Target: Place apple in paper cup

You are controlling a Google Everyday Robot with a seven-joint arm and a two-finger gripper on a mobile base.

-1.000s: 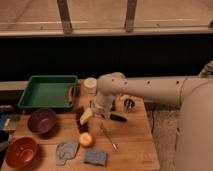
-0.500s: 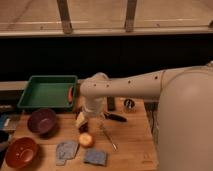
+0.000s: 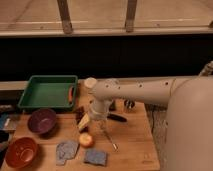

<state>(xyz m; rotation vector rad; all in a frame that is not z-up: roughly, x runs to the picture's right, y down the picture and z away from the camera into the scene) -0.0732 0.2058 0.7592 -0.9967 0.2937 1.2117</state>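
On the wooden tabletop (image 3: 135,145), the small round yellow-orange apple (image 3: 86,140) is lying free near the front edge. The tool (image 3: 95,120) is hanging just above it, probably lining up a pick; it is spread open. The cream-white cylindrical paper cup (image 3: 90,83) is standing upright at the rear, beside the green plastic tray (image 3: 47,92). The dark grape bunch (image 3: 80,114) is crowding the tool's left side, and a slim metal utensil (image 3: 109,140) is lying near the apple. The purple bowl (image 3: 41,121) and the red-orange bowl (image 3: 20,151) are sitting close together.
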